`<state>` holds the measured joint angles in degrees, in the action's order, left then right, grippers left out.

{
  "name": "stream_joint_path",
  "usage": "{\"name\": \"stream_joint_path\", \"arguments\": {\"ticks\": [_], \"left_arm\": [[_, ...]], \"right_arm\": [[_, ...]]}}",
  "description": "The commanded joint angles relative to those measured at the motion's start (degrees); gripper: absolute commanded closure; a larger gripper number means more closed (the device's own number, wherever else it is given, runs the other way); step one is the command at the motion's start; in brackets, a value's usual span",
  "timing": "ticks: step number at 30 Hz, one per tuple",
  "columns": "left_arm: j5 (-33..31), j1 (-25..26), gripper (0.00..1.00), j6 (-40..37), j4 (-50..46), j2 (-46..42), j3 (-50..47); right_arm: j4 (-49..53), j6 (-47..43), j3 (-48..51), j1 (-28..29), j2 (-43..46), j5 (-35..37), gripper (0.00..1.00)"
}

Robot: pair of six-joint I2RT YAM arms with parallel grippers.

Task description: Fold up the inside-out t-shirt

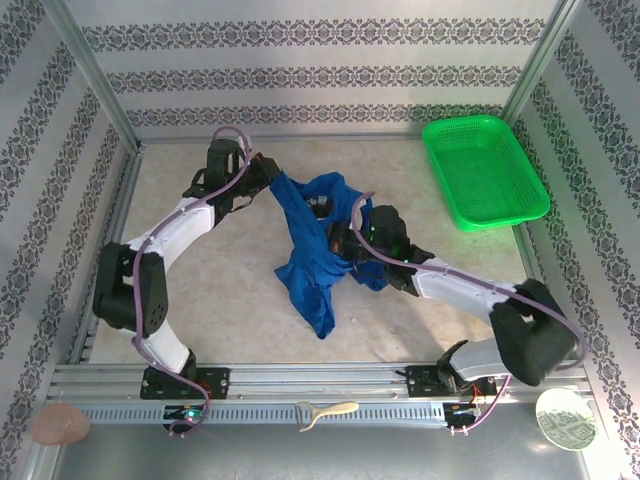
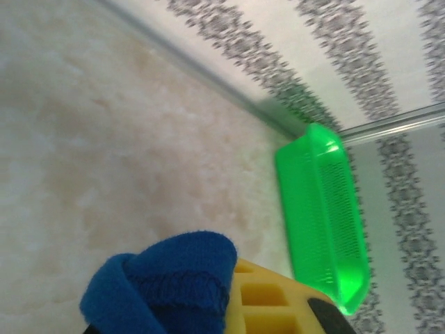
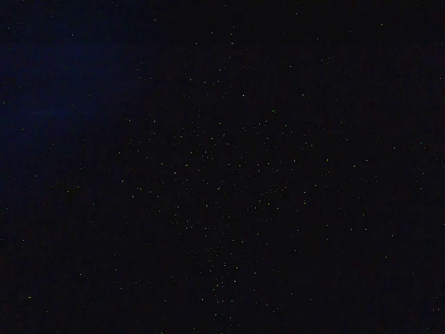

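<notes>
The royal blue t-shirt hangs bunched in the middle of the table, stretched between both arms, its lower part drooping toward the front. My left gripper holds its upper left edge. In the left wrist view a fold of the blue cloth with a stitched hem lies pinched against my yellow finger. My right gripper is pushed into the shirt's right side, and cloth hides its fingers. The right wrist view is completely dark, so its jaws cannot be read.
A green mesh basket stands at the back right, also visible as the basket lying beside the wall. On the near rail lie a cream hook-shaped object, a pinkish lump and a round white disc. Patterned walls enclose the table.
</notes>
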<state>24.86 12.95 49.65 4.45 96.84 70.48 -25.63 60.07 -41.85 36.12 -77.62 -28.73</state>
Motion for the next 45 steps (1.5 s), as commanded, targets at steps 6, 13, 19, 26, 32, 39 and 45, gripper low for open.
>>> {"name": "stream_joint_path", "arguments": {"ticks": [6, 13, 19, 26, 32, 39, 45], "left_arm": [[8.1, -2.03, 0.31, -5.19, -1.72, -6.5, -2.95], [7.48, -0.35, 0.2, -1.06, -0.14, -28.29, -15.0], [1.87, 8.39, 0.09, -0.4, -0.14, -34.53, -15.97], [0.6, 16.89, 0.04, -3.05, 2.68, -21.33, -9.58], [-1.64, 21.14, 0.98, -3.45, 7.46, -17.65, -15.21], [-4.32, 23.77, 1.0, -3.07, 9.97, -20.14, -29.87], [-8.54, 22.75, 0.93, -5.06, 8.99, -18.99, -37.66]], "right_arm": [[14.84, -7.5, -12.91, -3.23, 7.31, 2.66, 1.0], [24.86, -12.83, -19.93, -5.36, 6.11, 6.79, 1.0], [33.63, -17.64, -25.71, -3.34, 3.95, 13.2, 1.0], [34.26, -17.19, -26.64, -2.27, 3.26, 14.63, 1.0], [31.04, -13.62, -24.44, -6.13, 4.38, 12.5, 1.0], [19.95, -5.07, -23.16, -14.18, 5.3, 4.15, 1.0], [8.3, 3.03, -28.85, -13.89, 5.27, -9.37, 1.0]]}}
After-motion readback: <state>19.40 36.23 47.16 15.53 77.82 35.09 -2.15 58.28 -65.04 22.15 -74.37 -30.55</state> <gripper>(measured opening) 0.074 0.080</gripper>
